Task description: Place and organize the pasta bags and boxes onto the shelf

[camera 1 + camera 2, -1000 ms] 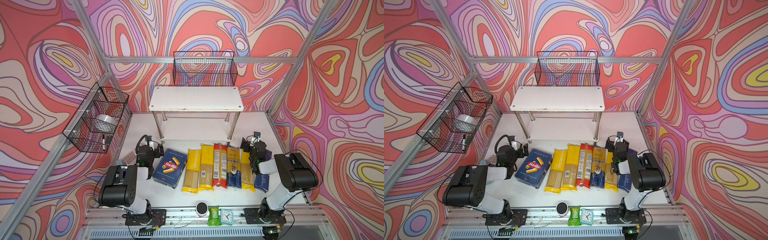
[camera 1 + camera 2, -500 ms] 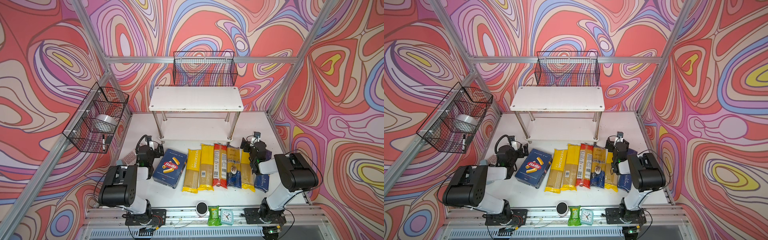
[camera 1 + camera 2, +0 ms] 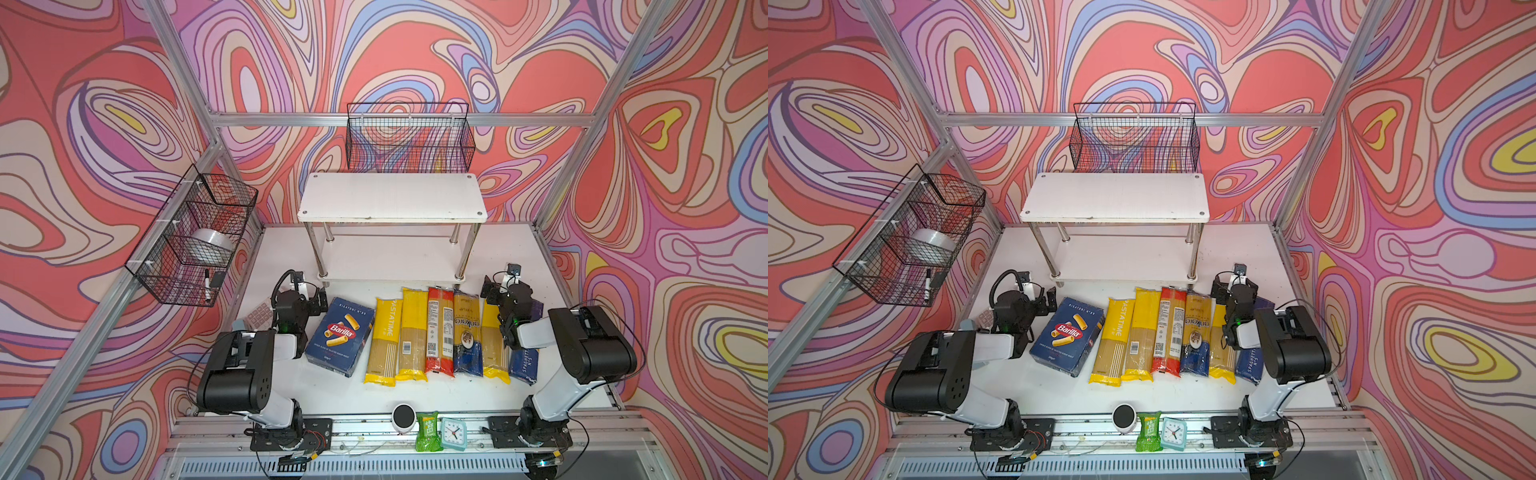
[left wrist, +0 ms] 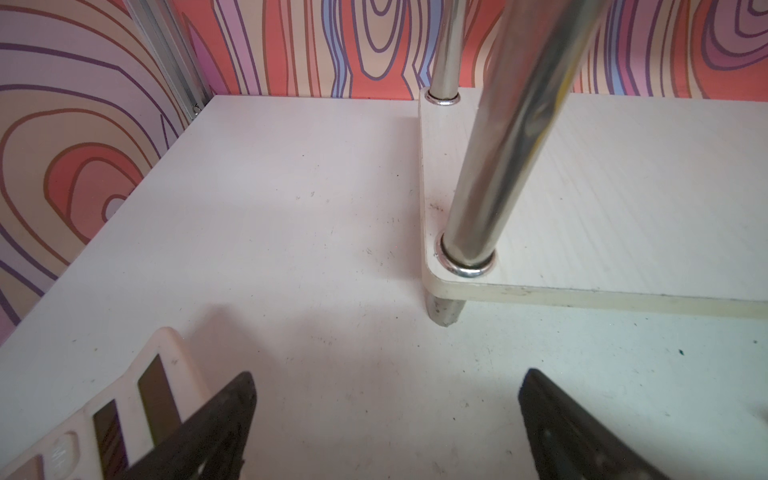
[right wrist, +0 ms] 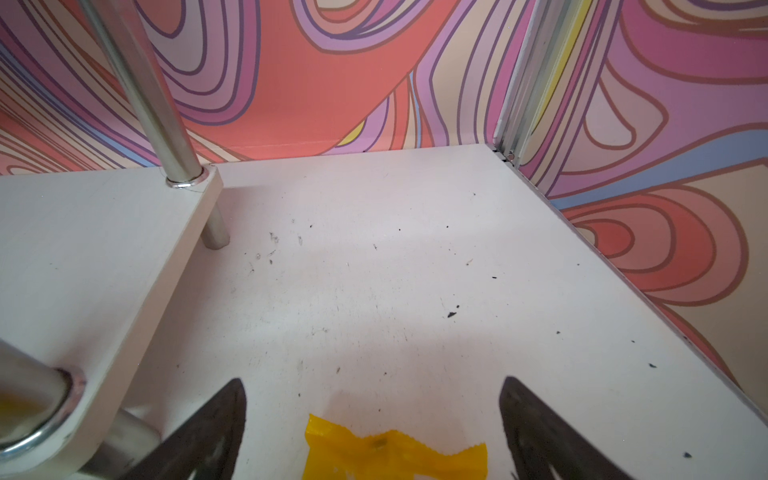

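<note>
White tabletop (image 3: 415, 397), nothing shelved yet — left gripper (image 4: 386, 390) and right gripper (image 5: 372, 390) spread empty; the left should straddle the rigatoni box (image 3: 340, 330) squarely.

I get bright, even light, soft shadows, a blurred shelf leg (image 4: 507, 137), and bowed edges at nine and three o'clock.

The shelf (image 3: 392, 199) has matt white boards on mirror-bright chrome legs (image 4: 498, 158). The bags (image 3: 413, 332) are glossy clear plastic, the rigatoni box (image 3: 340, 330) smooth cardboard, the tabletop (image 4: 291, 232) scuffed white.
</note>
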You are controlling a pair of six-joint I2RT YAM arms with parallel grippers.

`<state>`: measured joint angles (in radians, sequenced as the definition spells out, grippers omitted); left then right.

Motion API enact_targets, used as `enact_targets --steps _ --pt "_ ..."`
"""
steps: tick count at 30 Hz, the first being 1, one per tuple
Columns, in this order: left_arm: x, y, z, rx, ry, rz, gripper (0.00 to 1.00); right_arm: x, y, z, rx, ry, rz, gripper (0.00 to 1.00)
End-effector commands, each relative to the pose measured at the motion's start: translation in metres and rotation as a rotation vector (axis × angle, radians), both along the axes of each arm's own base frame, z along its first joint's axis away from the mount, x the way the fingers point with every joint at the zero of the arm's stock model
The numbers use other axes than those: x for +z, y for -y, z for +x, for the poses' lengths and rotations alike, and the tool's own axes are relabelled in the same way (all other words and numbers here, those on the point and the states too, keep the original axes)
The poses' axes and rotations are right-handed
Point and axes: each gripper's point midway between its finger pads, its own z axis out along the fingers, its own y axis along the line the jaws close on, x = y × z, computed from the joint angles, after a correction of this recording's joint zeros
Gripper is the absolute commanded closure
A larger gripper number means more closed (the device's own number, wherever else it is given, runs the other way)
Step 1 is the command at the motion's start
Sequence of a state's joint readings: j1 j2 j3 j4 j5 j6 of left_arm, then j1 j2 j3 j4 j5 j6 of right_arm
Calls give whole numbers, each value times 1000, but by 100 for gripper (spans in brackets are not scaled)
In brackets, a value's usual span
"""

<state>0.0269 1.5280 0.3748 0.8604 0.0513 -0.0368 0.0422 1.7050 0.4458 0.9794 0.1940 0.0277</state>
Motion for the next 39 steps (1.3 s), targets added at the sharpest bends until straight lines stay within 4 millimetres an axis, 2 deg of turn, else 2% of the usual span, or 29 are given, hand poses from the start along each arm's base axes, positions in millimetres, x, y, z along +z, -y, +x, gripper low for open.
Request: enact_targets --steps 1,4,7,10,12,13,14,20,26,29,30,32,39 --pt "1 4 2 -20 8 13 0 1 0 4 1 5 7 2" --pt "2 5 2 -26 9 14 0 8 -4 5 31 2 -3 5" --pt "8 11 3 -64 -2 13 0 33 0 10 0 -38 -3 8" --pt "27 18 1 -106 -29 12 0 66 -4 11 10 -69 47 10" --pt "39 13 -2 -65 -63 -14 0 87 -15 8 54 -86 115 12" --pt "59 12 2 -46 -48 -44 0 93 -20 5 69 -105 144 13" --pt "69 18 0 -69 -46 -69 0 95 -22 1 67 -131 168 14" --pt "108 52 -21 -183 21 -173 0 95 -41 -32 77 -295 220 15" --pt "116 79 -46 -253 -11 -227 0 89 -66 -68 119 -453 178 16" --pt "113 91 -59 -308 28 -170 0 85 -71 -78 133 -499 212 16" --pt "104 93 -64 -322 17 -167 0 84 -72 -81 138 -509 222 16" --pt "99 97 -69 -353 14 -167 0 81 -74 -86 142 -528 237 16" --pt "85 113 -71 -436 -52 -216 0 68 -91 -104 200 -630 322 16"
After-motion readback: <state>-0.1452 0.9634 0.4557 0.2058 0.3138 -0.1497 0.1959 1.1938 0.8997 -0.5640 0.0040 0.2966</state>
